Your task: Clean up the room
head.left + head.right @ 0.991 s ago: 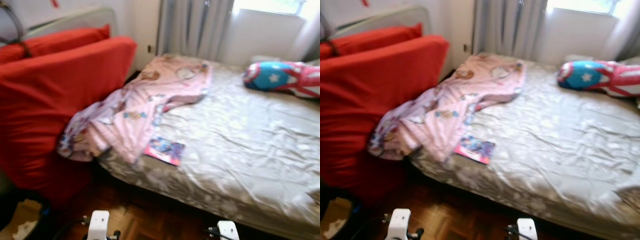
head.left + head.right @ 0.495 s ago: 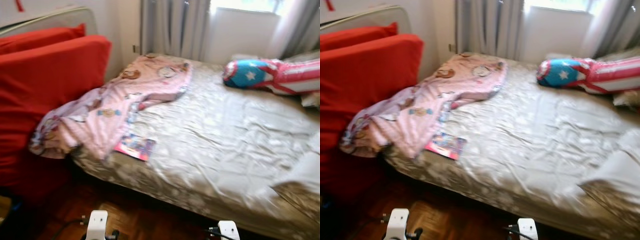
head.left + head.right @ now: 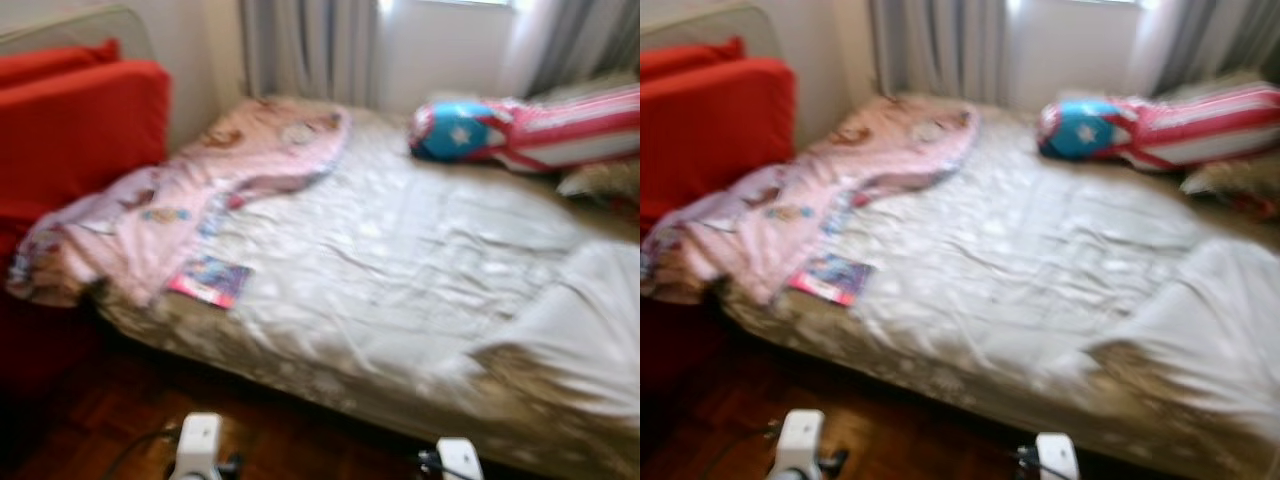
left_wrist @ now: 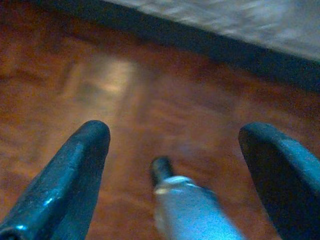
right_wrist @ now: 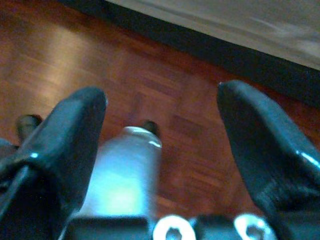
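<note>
Bed: bed with a wrinkled pale satin sheet, running from the near left corner back to the curtains and window wall.
Blanket: pink printed blanket lying along the bed's left edge — bunched at the near left corner, where it spills over the side, and stretching back toward the far left corner.
Book: colourful book flat on the sheet near the front edge, just beside the blanket's lower end, one side tucked against it.
Pillow: red, white and blue pillow with a star, at the far right of the bed; a patterned cushion just in front of it.
Sheet fold: a loose pale fold turned up at the near right corner.
Red cushions: red cushions standing against the bed's left side.
Floor: dark wood parquet floor in front of the bed.
Left gripper: left gripper hanging low over the floor — jaws wide apart, nothing between them.
Right gripper: right gripper likewise low over the parquet near the bed's front edge, jaws apart and empty.
</note>
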Tool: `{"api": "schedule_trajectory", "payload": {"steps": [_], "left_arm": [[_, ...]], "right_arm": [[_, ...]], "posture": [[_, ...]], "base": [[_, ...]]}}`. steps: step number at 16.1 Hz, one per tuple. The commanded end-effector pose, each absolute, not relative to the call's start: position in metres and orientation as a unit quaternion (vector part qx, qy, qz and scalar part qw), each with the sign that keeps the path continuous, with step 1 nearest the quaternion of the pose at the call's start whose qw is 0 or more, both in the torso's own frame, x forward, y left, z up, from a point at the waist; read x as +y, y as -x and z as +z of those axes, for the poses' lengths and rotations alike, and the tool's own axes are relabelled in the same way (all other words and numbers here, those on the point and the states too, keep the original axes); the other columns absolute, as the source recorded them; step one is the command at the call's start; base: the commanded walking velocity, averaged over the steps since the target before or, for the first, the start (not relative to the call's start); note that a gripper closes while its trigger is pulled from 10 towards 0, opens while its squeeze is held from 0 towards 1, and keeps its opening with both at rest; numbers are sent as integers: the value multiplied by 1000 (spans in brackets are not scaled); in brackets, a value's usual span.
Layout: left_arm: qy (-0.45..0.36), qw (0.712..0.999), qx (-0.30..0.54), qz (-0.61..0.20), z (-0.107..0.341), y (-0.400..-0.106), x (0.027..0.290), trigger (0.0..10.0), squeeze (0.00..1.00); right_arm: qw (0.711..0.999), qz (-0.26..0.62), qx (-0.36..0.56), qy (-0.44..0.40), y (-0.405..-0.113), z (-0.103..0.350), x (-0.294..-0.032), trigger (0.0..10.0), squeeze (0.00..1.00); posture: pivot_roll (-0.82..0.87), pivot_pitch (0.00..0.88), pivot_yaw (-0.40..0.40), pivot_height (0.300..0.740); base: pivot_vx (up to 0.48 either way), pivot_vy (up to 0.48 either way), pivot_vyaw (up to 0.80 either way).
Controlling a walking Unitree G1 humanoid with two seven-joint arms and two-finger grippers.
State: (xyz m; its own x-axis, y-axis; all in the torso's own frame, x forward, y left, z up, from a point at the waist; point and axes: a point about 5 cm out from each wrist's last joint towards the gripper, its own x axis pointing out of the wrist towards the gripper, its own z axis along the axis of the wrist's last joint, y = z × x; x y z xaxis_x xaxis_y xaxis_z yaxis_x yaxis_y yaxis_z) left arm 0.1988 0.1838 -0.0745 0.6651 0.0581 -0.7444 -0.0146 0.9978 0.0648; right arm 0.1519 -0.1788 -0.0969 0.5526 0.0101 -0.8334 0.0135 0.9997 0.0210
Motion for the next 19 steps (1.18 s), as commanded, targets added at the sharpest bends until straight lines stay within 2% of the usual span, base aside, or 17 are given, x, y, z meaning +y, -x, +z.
{"api": "schedule_trajectory", "payload": {"steps": [1,6,14,19], "left_arm": [[-32,909,414,29,-76,-195,192,10000,0],[-29,909,415,28,-76,-194,189,10000,0],[-19,906,422,30,-79,-191,188,10000,0],[-19,906,421,29,-78,-192,189,10000,0]], "right_arm": [[887,0,462,-13,-159,-94,-177,10000,0],[886,1,464,-10,-159,-94,-178,10000,0],[884,5,467,-5,-159,-94,-178,10000,0],[882,10,470,-4,-159,-95,-177,10000,0]], "posture": [[-19,0,-34,740],[-22,0,-37,740],[-20,0,-39,740],[-19,0,-39,740]], "base": [[0,-386,0],[0,-382,0],[0,0,0],[0,0,-658]]}}
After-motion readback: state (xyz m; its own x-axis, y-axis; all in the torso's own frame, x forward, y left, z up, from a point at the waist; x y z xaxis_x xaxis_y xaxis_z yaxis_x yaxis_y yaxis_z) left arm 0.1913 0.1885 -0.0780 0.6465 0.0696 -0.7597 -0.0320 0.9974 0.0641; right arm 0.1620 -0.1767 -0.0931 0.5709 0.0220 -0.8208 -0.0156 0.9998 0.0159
